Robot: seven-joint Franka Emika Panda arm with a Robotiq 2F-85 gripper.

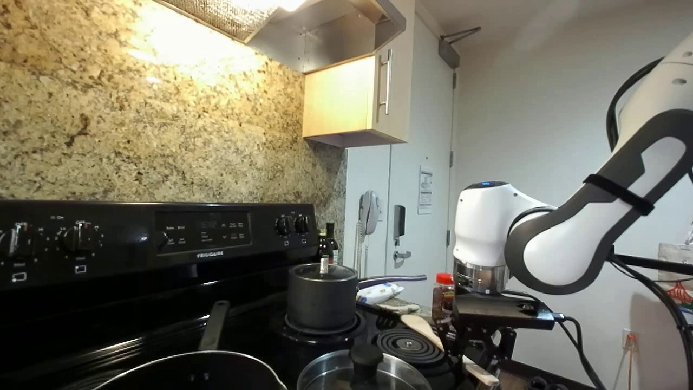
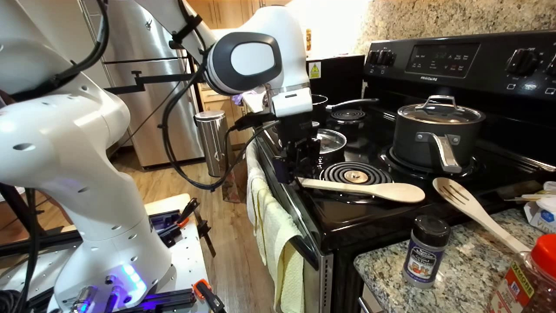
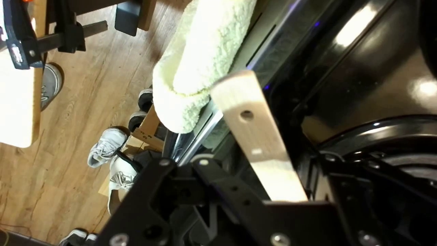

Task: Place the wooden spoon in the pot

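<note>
Nearest the camera in an exterior view is an open pot [image 1: 195,374], its lower part cut off. The wooden spoon [image 2: 365,190] is at the front corner of the stove [image 2: 347,219] beside the counter [image 2: 471,269], handle tip over the front edge. Step in hand, as judged: grasping the handle. The end effector [image 2: 300,171] is at the handle, fingers apparently on either side; they are still apart and closing, not yet clamped. Next move calls for a firm hold, a lift and a carry. The large pot [image 2: 436,145] at the back corner has its lid [image 2: 441,114] on; the intended pot is unconfirmed. Obscured: part of the handle and whether the spoon touches the stove.
</note>
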